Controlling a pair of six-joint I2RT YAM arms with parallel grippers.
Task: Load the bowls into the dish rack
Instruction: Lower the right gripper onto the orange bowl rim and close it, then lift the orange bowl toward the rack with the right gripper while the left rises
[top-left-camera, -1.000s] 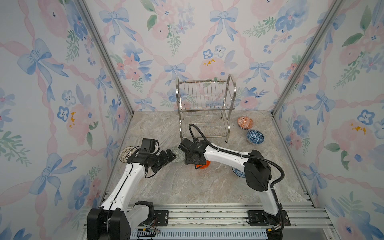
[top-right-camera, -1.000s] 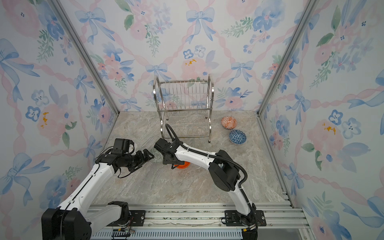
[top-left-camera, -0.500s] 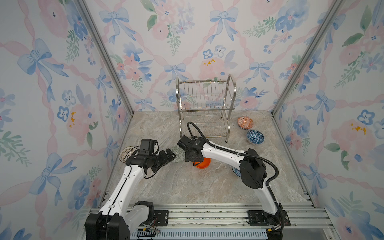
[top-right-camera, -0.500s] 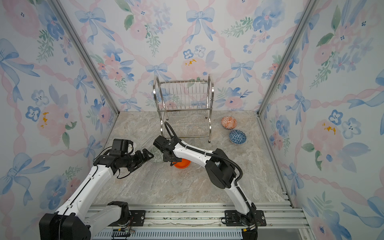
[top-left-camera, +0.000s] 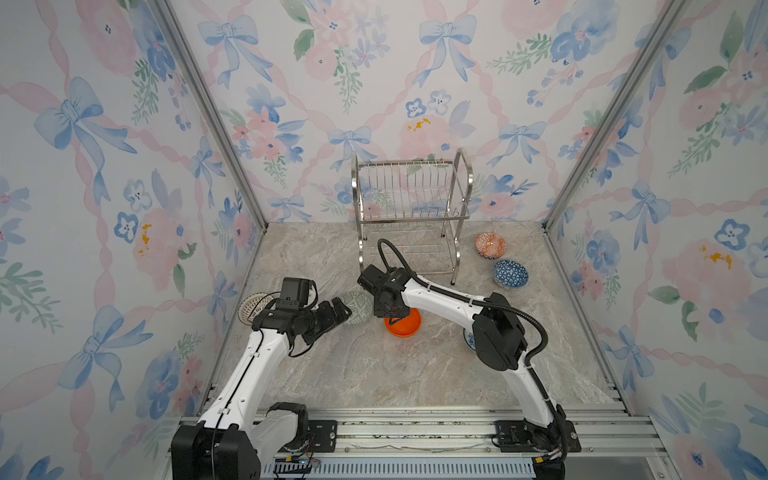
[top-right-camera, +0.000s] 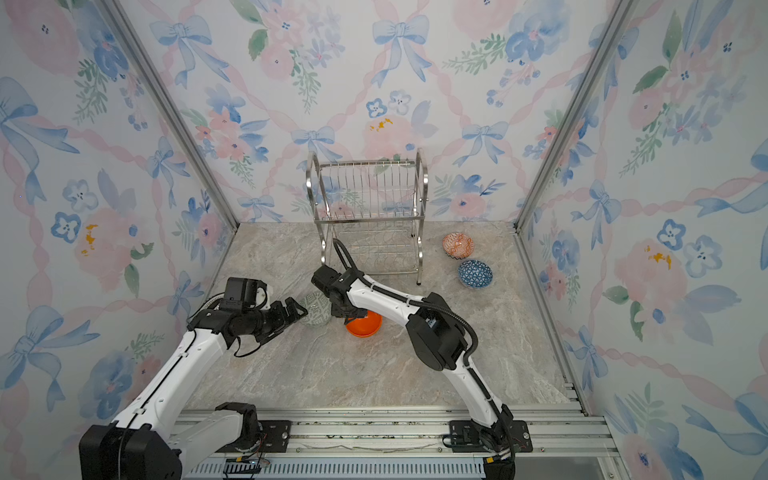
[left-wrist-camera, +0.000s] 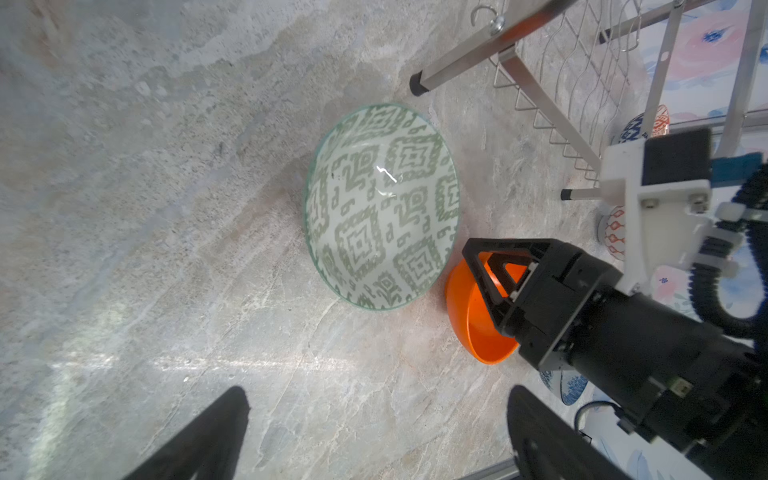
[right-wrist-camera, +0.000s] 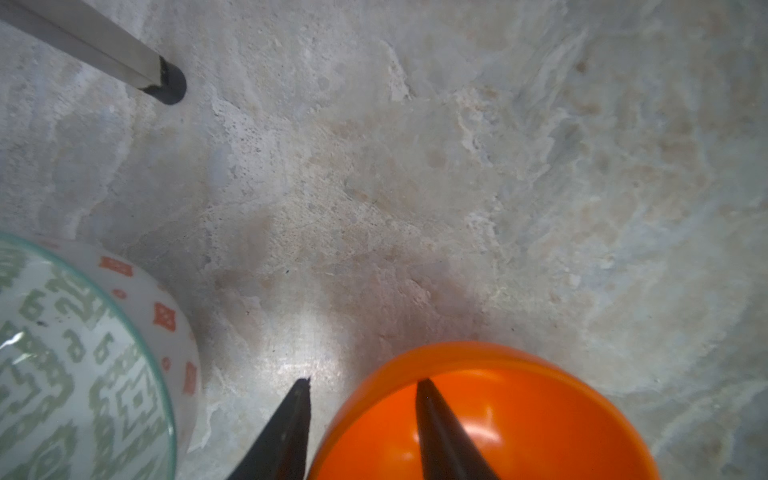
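Observation:
The plain orange bowl (top-left-camera: 405, 328) (top-right-camera: 365, 326) lies on the marble floor in front of the dish rack (top-left-camera: 411, 208) (top-right-camera: 370, 203). My right gripper (top-left-camera: 395, 319) (right-wrist-camera: 362, 381) straddles its left rim, one finger inside the orange bowl (right-wrist-camera: 519, 415) and one outside, still a little apart from the wall. Just left of it, with a small gap, is the green-white bowl (top-left-camera: 358, 309) (left-wrist-camera: 382, 203). My left gripper (top-left-camera: 341, 311) (left-wrist-camera: 378, 395) hovers wide open just beside that bowl, holding nothing. The rack's shelves hold nothing.
A white lattice bowl (top-left-camera: 251, 307) sits behind my left wrist by the left wall. An orange-red-white bowl (top-left-camera: 491, 244) and a dark-blue triangle bowl (top-left-camera: 510, 273) lie right of the rack. A blue-white floral bowl (top-left-camera: 468, 338) peeks from under my right elbow.
My right gripper's jaws have narrowed around the orange bowl's rim and it has shifted slightly toward the rack. The left arm has hardly moved.

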